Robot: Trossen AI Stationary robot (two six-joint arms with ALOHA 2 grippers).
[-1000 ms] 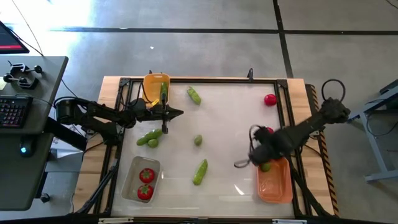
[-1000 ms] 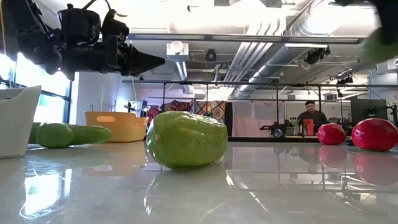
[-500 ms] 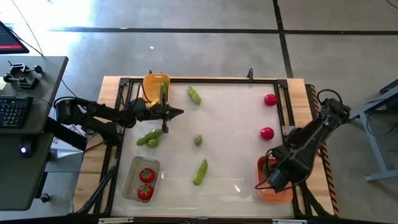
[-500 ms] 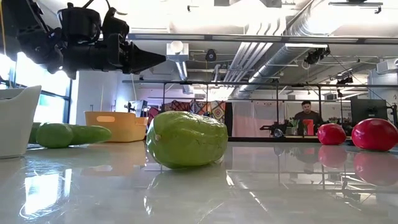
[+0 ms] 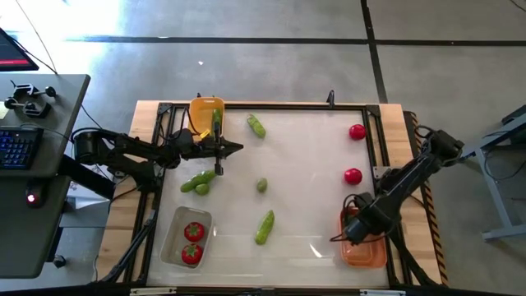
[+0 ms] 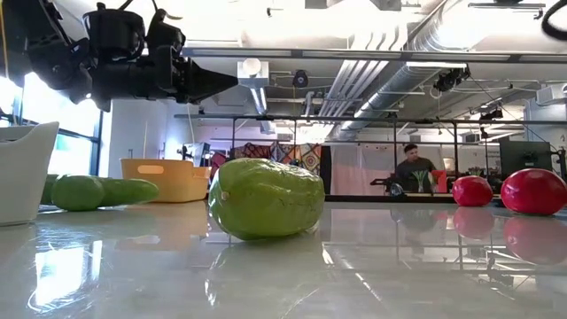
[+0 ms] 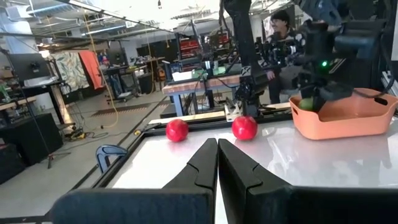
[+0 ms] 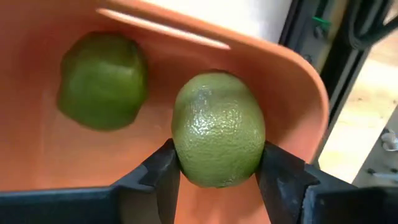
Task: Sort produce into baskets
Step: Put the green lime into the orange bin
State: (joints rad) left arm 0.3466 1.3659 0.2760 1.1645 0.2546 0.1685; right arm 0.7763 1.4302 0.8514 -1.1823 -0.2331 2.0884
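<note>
Since the right tool [image 8: 217,171] is clamped on a lime [image 8: 217,127] directly over the darker orange basket [image 5: 364,243] — second lime [image 8: 102,81] already inside — letting go looks next. Left tool [image 5: 237,149] hovers shut near the yellow basket [image 5: 205,113].

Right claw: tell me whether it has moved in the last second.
Yes. The right claw, holding a lime, went from the darker orange basket's far end to over its inside.
</note>
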